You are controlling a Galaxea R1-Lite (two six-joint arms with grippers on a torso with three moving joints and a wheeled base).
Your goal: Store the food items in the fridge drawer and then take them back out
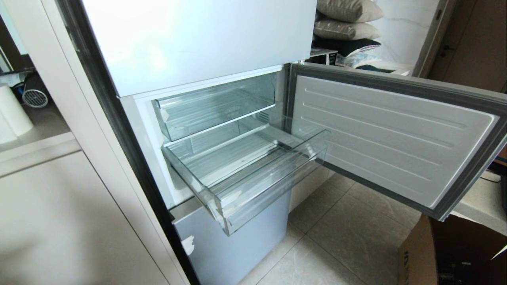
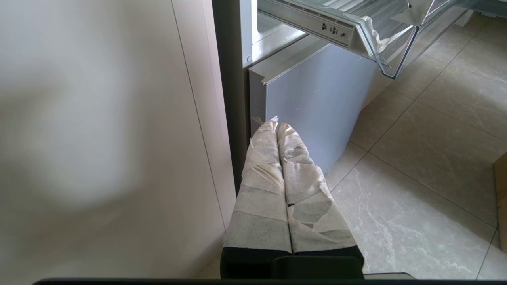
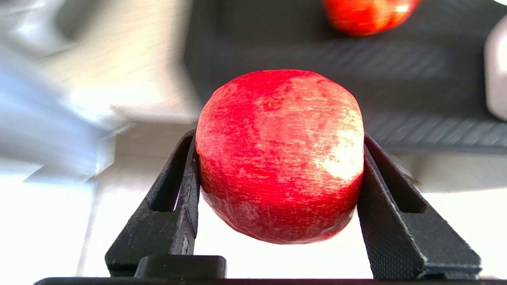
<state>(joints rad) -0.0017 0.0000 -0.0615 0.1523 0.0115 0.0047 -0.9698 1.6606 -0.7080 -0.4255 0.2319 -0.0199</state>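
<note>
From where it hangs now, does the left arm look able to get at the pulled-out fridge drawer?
Probably yes. The left gripper, fingers together, hangs low beside the silver-blue lower door panel, and the fridge drawer juts out above it with its top open and the fridge door swung wide. Nothing visible blocks the way up.

Left gripper [image 2: 277, 126]: two long fingers [image 2: 259, 190] wrapped in pale grey-white tape or cloth, creased and layered in bands, torn here and there, ending in black bases over a black bar. Right gripper [image 3: 279, 138]: two black plastic fingers [image 3: 174, 198], wedge-shaped and widening toward the base, each with a long slot cut through, fine cross-hatched texture on the faces, a small black block between the bases.
</note>
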